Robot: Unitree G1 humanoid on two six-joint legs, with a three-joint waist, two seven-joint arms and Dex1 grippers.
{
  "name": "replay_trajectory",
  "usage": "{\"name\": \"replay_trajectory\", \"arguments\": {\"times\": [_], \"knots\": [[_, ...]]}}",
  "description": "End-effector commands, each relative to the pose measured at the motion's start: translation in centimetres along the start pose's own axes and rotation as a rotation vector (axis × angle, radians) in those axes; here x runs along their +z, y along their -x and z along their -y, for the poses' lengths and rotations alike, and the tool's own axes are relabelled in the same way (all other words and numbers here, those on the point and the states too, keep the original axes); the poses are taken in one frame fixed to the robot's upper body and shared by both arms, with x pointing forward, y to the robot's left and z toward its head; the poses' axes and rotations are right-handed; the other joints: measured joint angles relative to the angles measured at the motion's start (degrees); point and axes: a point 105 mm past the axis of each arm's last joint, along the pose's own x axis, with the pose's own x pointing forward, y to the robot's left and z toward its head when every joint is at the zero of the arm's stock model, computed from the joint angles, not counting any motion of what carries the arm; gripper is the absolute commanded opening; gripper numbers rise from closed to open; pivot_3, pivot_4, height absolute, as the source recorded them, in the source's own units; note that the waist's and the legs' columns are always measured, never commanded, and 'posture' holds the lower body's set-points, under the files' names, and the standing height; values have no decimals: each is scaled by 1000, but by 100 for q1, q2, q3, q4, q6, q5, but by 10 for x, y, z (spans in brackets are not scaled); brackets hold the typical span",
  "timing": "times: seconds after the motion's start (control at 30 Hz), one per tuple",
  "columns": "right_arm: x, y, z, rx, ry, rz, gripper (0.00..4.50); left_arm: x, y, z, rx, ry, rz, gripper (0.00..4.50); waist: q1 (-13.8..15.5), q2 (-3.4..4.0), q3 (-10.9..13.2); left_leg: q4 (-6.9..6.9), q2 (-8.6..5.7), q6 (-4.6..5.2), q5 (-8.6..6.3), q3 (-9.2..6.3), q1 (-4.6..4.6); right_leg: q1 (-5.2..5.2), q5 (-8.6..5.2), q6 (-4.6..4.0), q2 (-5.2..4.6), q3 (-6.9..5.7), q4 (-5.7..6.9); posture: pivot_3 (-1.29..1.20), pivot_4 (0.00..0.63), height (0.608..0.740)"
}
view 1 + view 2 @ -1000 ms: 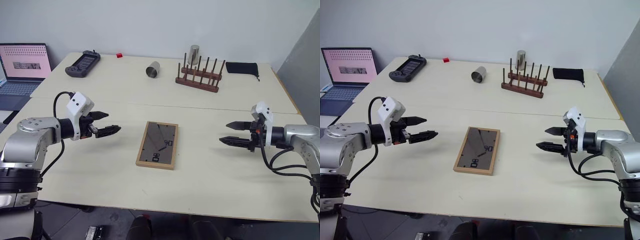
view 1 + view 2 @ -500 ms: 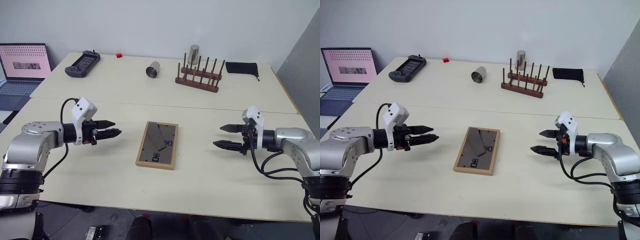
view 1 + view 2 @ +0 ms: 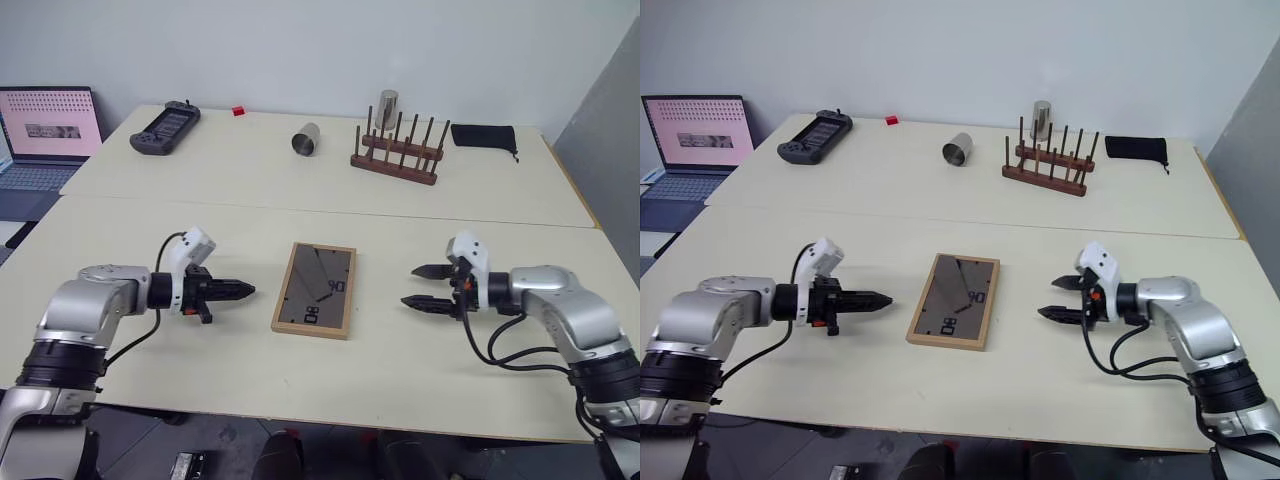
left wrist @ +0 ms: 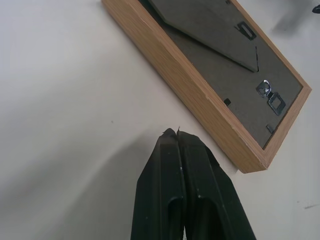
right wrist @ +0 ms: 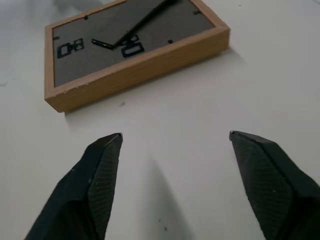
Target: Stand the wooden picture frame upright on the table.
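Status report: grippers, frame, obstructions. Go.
Left gripper shut, right gripper open, flanking the wooden picture frame, neither touching. Frame flat, back panel up, on the table. Nothing between.

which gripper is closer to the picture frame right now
Left, by a little. The left gripper, fingers shut, points at the wooden picture frame from its left side. The right gripper, fingers open, sits slightly farther off its right side. Neither touches it.

One wooden picture frame [image 3: 315, 290], one peg rack [image 3: 396, 158] and two metal cups [image 3: 306, 139] sit on the table [image 3: 200, 190]. One laptop [image 3: 45, 135], one handheld game console [image 3: 165, 127], one black pouch [image 3: 485, 136] and one small red block [image 3: 239, 110] complete the count.
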Motion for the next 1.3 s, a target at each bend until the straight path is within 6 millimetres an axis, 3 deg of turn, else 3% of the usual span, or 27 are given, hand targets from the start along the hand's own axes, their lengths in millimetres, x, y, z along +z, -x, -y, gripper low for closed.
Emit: {"name": "replay_trajectory", "arguments": {"times": [0.03,0.37,0.53,0.73,0.87,0.97,1.1,1.3], "knots": [[6,-9,3,-38,53,1,2682,7,-4,-1,-14,-50,1,0,1,0,0,0,0,0,0,0,0,0,0,0,0,0,0,0,150,740],[5,-45,-12,-4,77,-23,38,15,-26,-2,-47,-59,17,0,0,0,0,1,0,0,0,-2,0,0,0,0,0,-2,4,0,150,740],[11,-58,-18,9,86,-10,15,10,-35,12,-118,-93,-39,0,-3,0,0,2,0,0,0,-3,0,-1,0,-1,0,-2,7,0,150,740],[14,-54,-14,6,95,-9,15,7,-43,28,-182,-143,-61,0,9,0,0,1,-1,-1,0,-3,0,1,0,-1,-1,-2,6,0,150,740],[6,-50,-7,-13,105,-37,15,2,-46,27,-169,-175,-82,0,11,0,0,3,-3,0,0,-4,0,1,0,-1,-1,-2,6,0,150,740],[5,-47,-3,-32,106,-42,15,4,-33,21,-153,-136,-57,0,7,0,0,2,-2,0,0,-4,0,0,0,-1,-1,-2,6,0,150,740],[5,-47,-2,-36,109,-41,0,9,-16,19,-187,26,-25,597,-9,0,0,2,-1,0,0,-5,0,0,0,-1,1,-3,8,0,150,740],[6,-50,-1,-39,108,-37,0,17,-15,15,-176,140,0,1898,-7,0,0,3,0,0,0,-7,1,1,0,0,4,-4,8,0,150,740]]}}
